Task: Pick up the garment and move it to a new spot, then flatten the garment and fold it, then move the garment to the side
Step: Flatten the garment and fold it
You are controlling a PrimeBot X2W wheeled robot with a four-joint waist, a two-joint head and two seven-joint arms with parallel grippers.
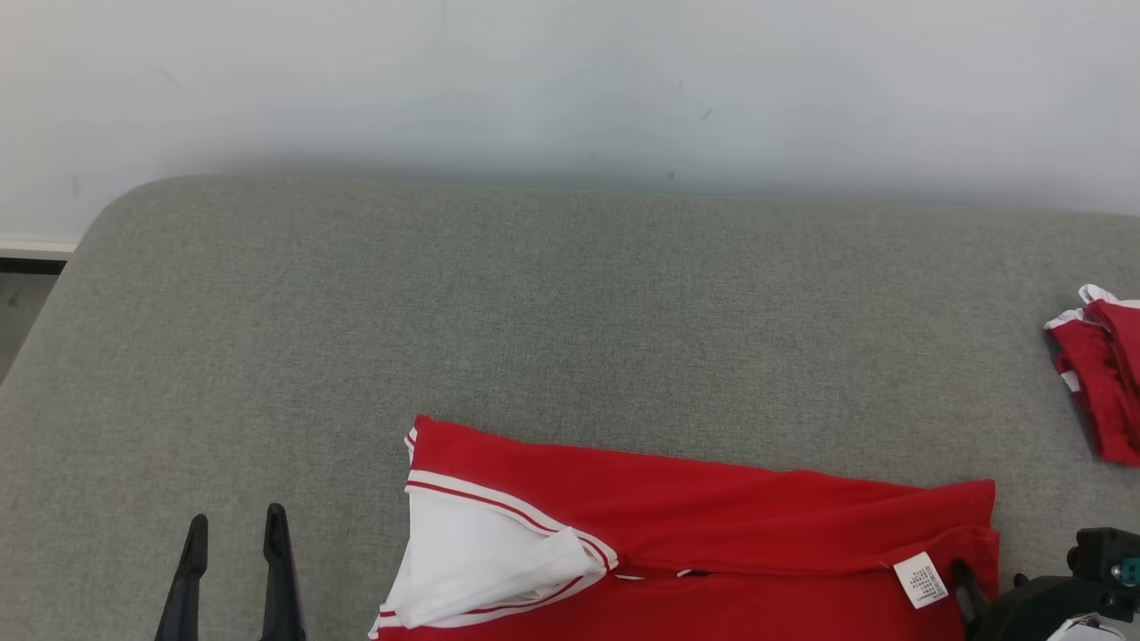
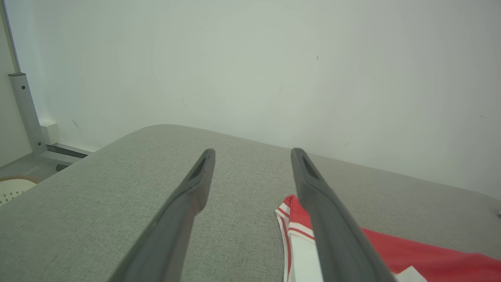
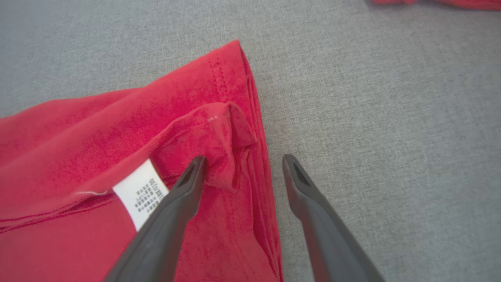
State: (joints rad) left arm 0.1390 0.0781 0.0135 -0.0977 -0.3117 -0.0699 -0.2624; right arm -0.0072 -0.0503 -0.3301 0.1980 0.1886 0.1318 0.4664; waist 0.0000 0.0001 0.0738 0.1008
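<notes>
Along the bottom edge of the head view, from the centre over to the lower right, the red garment (image 1: 712, 525) lies spread on the grey padded surface (image 1: 534, 312), its lower part cut off by the frame. At its left end a white panel (image 1: 472, 552) edged with red and white stripes is turned up; near its right end a small white care label (image 1: 922, 579) sits on the cloth.

At the lower left of that view the left gripper (image 1: 236, 515) stands over bare grey fabric, well to the left of the garment. Its two dark fingers are spread wide with nothing between them.

From the right wrist view, the right gripper (image 3: 244, 158) is down at the garment's right end. Its jaws are wide apart and clamp nothing: one finger (image 3: 184, 192) is over the red cloth, its tip at a small folded-over corner of the hem, just beside the label, while the other is over the bare grey surface. The garment's side edge runs between them. I cannot tell whether the tip over the cloth touches it.

At the right edge of the head view, well apart from all this, a second red piece (image 1: 1100, 383) with white trim lies bunched up. A pale wall (image 1: 570, 80) rises behind the surface.
</notes>
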